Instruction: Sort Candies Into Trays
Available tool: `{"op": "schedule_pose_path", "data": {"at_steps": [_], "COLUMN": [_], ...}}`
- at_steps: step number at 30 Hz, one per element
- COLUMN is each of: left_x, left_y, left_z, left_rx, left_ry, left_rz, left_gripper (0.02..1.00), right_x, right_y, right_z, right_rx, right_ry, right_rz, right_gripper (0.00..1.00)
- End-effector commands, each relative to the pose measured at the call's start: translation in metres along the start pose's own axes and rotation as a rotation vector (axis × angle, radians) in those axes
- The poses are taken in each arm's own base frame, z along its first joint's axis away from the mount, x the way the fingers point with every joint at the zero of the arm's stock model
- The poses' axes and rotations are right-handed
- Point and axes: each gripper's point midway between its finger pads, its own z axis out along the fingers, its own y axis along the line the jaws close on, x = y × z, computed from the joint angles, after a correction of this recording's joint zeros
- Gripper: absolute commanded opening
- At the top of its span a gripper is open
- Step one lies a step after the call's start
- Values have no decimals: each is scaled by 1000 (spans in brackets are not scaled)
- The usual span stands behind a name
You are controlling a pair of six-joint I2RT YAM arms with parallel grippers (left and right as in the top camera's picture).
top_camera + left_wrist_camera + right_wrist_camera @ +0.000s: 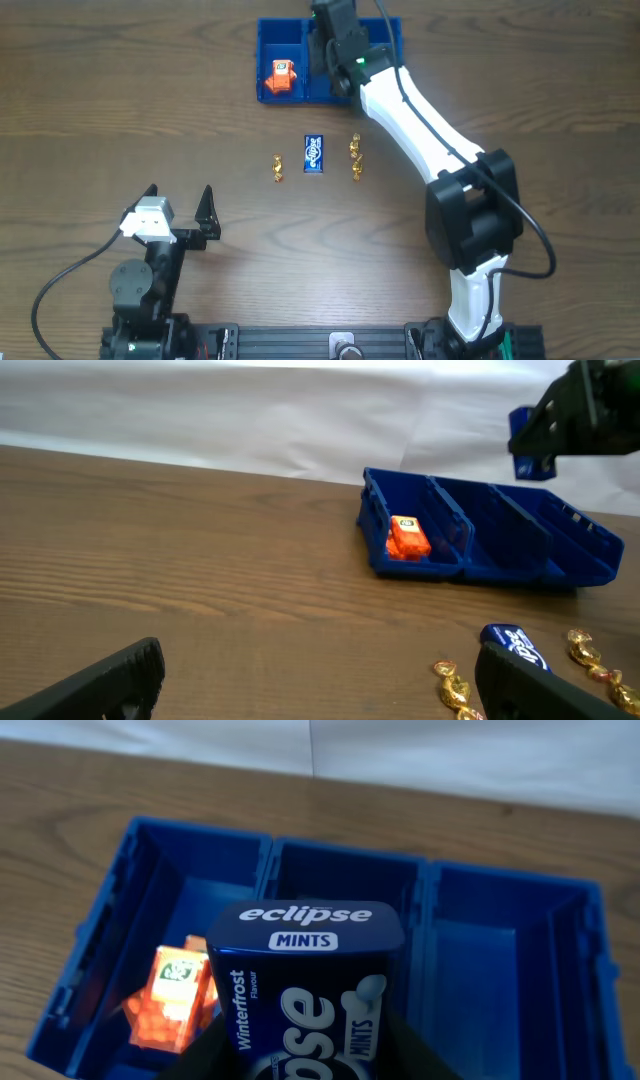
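Abv tray (350, 853): mint tin (310, 970) end-down.

Top view looks straight down on the wooden counter (120, 110) from high above. Left wrist view sits low toward the counter's near left corner, facing almost level across it to the blue three-compartment tray (500, 530) by the far edge. Right wrist view looks steeply down into that tray from close above. All three views share the tray.
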Motion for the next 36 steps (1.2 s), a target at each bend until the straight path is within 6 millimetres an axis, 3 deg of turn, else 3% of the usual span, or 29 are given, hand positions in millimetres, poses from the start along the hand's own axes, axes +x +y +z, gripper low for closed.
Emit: {"op": "schedule_pose_path", "data": {"at_steps": [1, 8, 14, 15, 16, 17, 18, 20, 22, 25, 27, 29, 31, 33, 36], "left_x": [17, 17, 17, 17, 17, 17, 17, 17, 17, 17, 17, 17, 17, 17, 17], "left_y": [0, 0, 0, 0, 0, 0, 0, 0, 0, 0, 0, 0, 0, 0, 0], "left_z": [1, 1, 1, 1, 1, 1, 1, 1, 1, 1, 1, 1, 1, 1, 1], "left_rx": [10, 10, 10, 10, 10, 10, 10, 10, 10, 10, 10, 10, 10, 10, 10], "left_ry": [53, 53, 53, 53, 53, 53, 53, 53, 53, 53, 53, 53, 53, 53, 53], "left_rz": [-12, -12, -12, -12, -12, -12, -12, -12, -12, -12, -12, -12, -12, -12, -12], "left_gripper": [998, 998, 998, 998, 998, 998, 998, 998, 998, 998, 998, 998, 998, 998, 996], "right_x": [4, 17, 14, 14, 14, 14, 14, 12, 6, -26, -57, -61, -38, 10, 68], "right_y": [-1, -3, -2, -2, -2, -2, -2, -1, 0, 8, 19, 32, 46, 53, 50], "right_z": [10, 24, 25, 25, 25, 25, 25, 25, 23, -4, -52, -88, -115, -128, -125], "right_rx": [23, 42, 38, 38, 38, 37, 37, 36, 28, 17, 9, -10, -23, 14, 90], "right_ry": [0, 27, 12, 12, 12, 13, 13, 6, -9, -44, -72, -61, 19, 188, 359], "right_rz": [22, 41, 64, 66, 67, 67, 67, 68, 72, 68, 55, 30, 13, 50, 64], "right_gripper": [99, 123, 130, 180, 292, 610, 805, 1000, 1000, 1000, 1000, 1000, 1000, 1000, 1000]}}
